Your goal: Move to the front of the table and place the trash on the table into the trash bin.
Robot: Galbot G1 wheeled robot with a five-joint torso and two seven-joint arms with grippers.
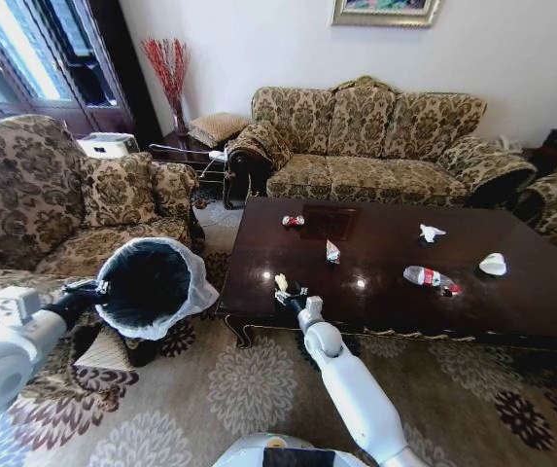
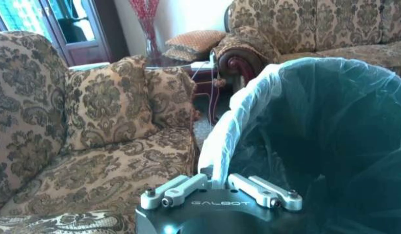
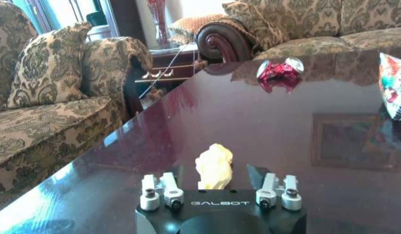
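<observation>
Left tool [image 2: 219, 192] is clenched on the trash bin [image 1: 147, 287] rim, holding it off the tabletop's [image 1: 511, 302] 9 o'clock end. Right tool [image 3: 219, 187] is released, straddling the yellow wrapper [image 3: 215, 165] at the near-left corner; its long axis runs toward 12, so you're lined up. Remaining trash lies across the tabletop.

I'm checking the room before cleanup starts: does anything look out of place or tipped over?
Yes. Litter is scattered on the glossy dark wood table: a clear plastic bottle with red label lying on its side, crumpled white tissues, and a pale yellow scrap between the right gripper's open fingers.
</observation>
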